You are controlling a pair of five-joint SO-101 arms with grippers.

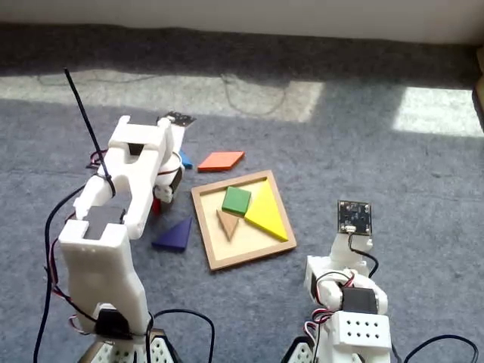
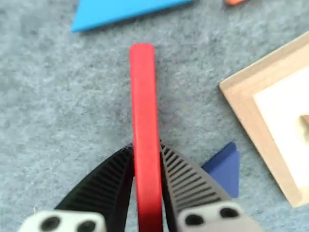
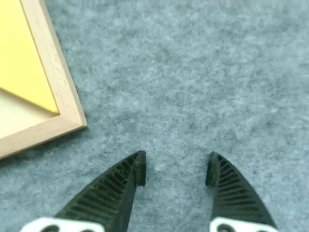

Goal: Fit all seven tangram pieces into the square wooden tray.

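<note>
The red piece point(image 2: 143, 111) stands on edge, pinched between the jaws of the left gripper point(image 2: 146, 146), and its long axis runs straight out from the fingertips, away from the arm and toward the far side. From there the square wooden tray point(image 1: 204, 227) lies just to the right, its far-left corner the closest part, so I'd judge the coming move to be a short carry rightward over the rim, plus a turn to lay the piece flat, since held like this it would meet the tray edge-on. Inside the tray the green square point(image 1: 236, 200), the yellow triangle point(image 1: 266, 212) and a small brown triangle point(image 1: 227, 223) crowd the middle and right. Bare wood shows along the left side and the near corner, which looks like the open room. Loose on the grey carpet point(image 1: 363, 151) are a dark blue triangle point(image 1: 174, 236) just near of the gripper and beside the tray's left rim, a light blue piece point(image 2: 116, 12) beyond the red one, and an orange parallelogram point(image 1: 221, 160) farther off, all apart from the tray. The right gripper point(image 3: 175, 169) hangs with its jaws partly open and nothing between them, over carpet just off the tray's near-right corner, nearer to the tray's free side than to any loose piece.
</note>
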